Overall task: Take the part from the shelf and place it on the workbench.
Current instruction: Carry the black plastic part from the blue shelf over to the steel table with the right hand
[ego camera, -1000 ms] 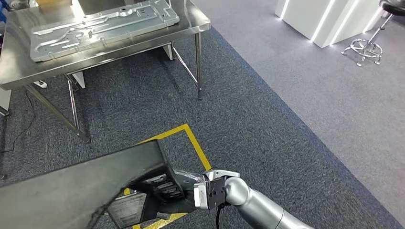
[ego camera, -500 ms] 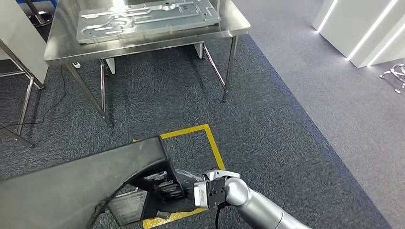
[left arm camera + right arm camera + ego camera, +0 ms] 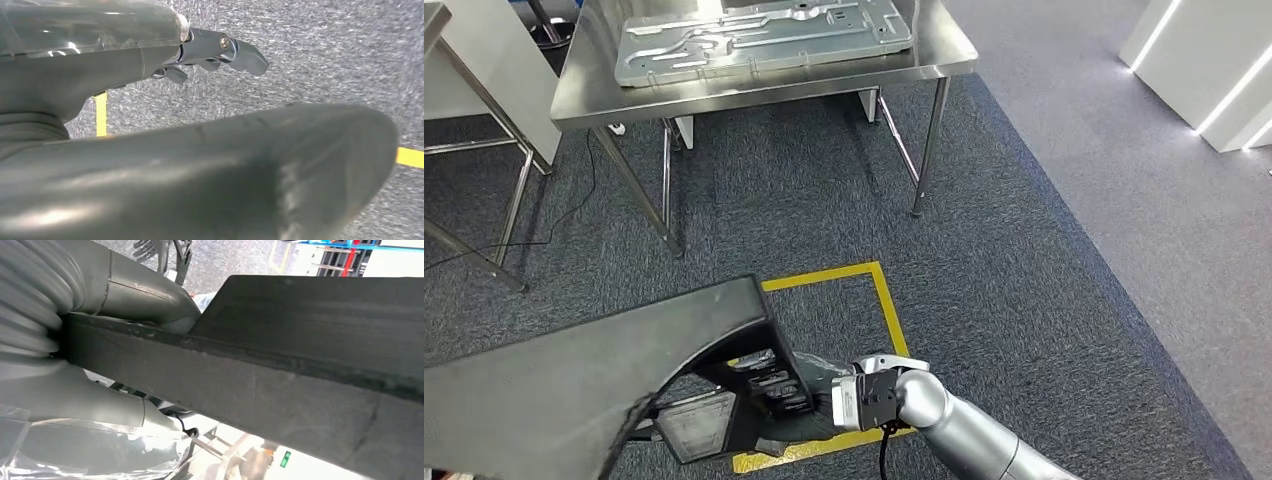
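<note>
A large black part [image 3: 574, 390] fills the lower left of the head view. My right hand [image 3: 794, 395] grips its right end from beneath; in the right wrist view the grey thumb [image 3: 145, 297] lies on one side of the part's edge [image 3: 310, 340] and the palm on the other. My left hand [image 3: 100, 65] is open and empty, dark fingers [image 3: 240, 50] reaching over the carpet. The steel workbench [image 3: 824, 85] stands ahead at the top of the head view, some way off.
A stamped silver metal panel [image 3: 754, 30] lies on the workbench. A yellow taped square [image 3: 884, 290] marks the carpet between me and the bench legs [image 3: 929, 150]. Another steel table [image 3: 484, 60] stands at the far left. White lit panels [image 3: 1204, 60] stand at the far right.
The camera has turned: the workbench now sits further right and nearer the middle, and the yellow square shows more fully. My right hand still holds the black part as before.
</note>
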{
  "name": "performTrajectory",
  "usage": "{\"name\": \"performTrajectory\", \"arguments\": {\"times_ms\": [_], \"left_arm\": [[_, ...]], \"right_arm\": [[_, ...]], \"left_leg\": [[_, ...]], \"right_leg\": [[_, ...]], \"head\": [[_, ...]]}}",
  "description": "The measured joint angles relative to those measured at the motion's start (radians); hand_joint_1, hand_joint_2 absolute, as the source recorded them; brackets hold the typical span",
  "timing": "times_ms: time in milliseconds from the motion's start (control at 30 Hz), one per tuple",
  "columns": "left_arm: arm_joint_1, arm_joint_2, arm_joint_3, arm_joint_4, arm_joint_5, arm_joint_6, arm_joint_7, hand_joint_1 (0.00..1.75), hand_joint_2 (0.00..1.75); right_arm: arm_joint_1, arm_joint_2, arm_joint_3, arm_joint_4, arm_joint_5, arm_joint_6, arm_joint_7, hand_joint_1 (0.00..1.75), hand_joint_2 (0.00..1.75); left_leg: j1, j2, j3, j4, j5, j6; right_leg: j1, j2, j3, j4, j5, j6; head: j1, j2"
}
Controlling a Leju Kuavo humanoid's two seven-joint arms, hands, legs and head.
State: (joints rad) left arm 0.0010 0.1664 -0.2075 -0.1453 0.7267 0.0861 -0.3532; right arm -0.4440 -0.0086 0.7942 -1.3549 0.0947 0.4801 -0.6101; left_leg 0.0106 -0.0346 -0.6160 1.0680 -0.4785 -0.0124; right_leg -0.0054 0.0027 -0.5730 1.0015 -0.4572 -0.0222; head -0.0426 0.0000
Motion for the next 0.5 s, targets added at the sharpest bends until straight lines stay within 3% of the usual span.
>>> {"name": "performTrajectory", "arguments": {"times_ms": [100,133,167,233,300,333,433,500], "left_arm": [[-0.002,0.000,0.000,0.000,0.001,0.000,-0.002,0.00,0.00],[-0.002,0.000,0.000,0.000,0.001,-0.001,-0.002,0.00,0.00],[-0.001,0.000,0.000,0.000,0.001,-0.002,-0.003,0.00,0.00],[0.000,0.001,0.000,0.000,0.001,-0.002,-0.003,0.00,0.00],[-0.001,0.003,0.000,0.000,0.002,-0.003,-0.005,0.00,0.00],[-0.001,0.003,0.000,0.000,0.002,-0.004,-0.005,0.00,0.00],[-0.002,0.004,0.000,0.000,0.003,-0.005,-0.006,0.00,0.00],[-0.002,0.004,0.000,0.000,0.006,-0.007,-0.007,0.00,0.00]], "right_arm": [[0.001,0.004,0.000,0.000,-0.001,-0.001,0.005,1.73,1.75],[0.003,0.004,0.000,0.000,-0.001,-0.001,0.008,1.73,1.75],[0.004,0.004,0.000,0.000,-0.001,-0.001,0.010,1.73,1.75],[0.004,0.006,0.000,0.000,-0.001,-0.001,0.014,1.73,1.75],[0.004,0.008,0.000,0.000,-0.001,-0.001,0.017,1.73,1.75],[0.003,0.009,0.000,-0.001,-0.001,-0.002,0.019,1.73,1.75],[0.002,0.010,0.000,-0.003,-0.003,-0.002,0.024,1.73,1.75],[0.001,0.011,0.000,-0.007,-0.005,-0.003,0.026,1.73,1.75]], "left_leg": [[0.006,0.020,-0.091,0.183,-0.079,-0.012],[0.008,0.023,-0.113,0.220,-0.084,-0.016],[0.011,0.025,-0.116,0.221,-0.070,-0.019],[0.016,0.032,-0.067,0.110,0.001,-0.022],[0.014,0.039,-0.009,-0.007,0.042,-0.018],[0.012,0.040,0.004,-0.034,0.045,-0.013],[0.009,0.034,0.007,-0.042,0.038,0.008],[0.011,0.032,0.013,-0.046,0.037,0.022]], "right_leg": [[0.000,-0.011,0.008,-0.002,-0.004,-0.008],[0.000,-0.014,0.010,-0.001,-0.007,-0.007],[-0.001,-0.015,0.012,0.000,-0.010,-0.006],[-0.002,-0.017,0.020,0.004,-0.019,0.001],[0.000,-0.018,0.024,0.011,-0.029,0.012],[0.002,-0.019,0.024,0.013,-0.033,0.018],[0.001,-0.022,0.026,0.015,-0.040,0.034],[-0.001,-0.017,0.008,0.059,-0.067,0.043]], "head": [[-0.003,0.000],[-0.003,0.000],[-0.003,0.000],[-0.003,0.000],[-0.003,0.000],[-0.003,0.000],[-0.002,0.000],[-0.002,0.000]]}}
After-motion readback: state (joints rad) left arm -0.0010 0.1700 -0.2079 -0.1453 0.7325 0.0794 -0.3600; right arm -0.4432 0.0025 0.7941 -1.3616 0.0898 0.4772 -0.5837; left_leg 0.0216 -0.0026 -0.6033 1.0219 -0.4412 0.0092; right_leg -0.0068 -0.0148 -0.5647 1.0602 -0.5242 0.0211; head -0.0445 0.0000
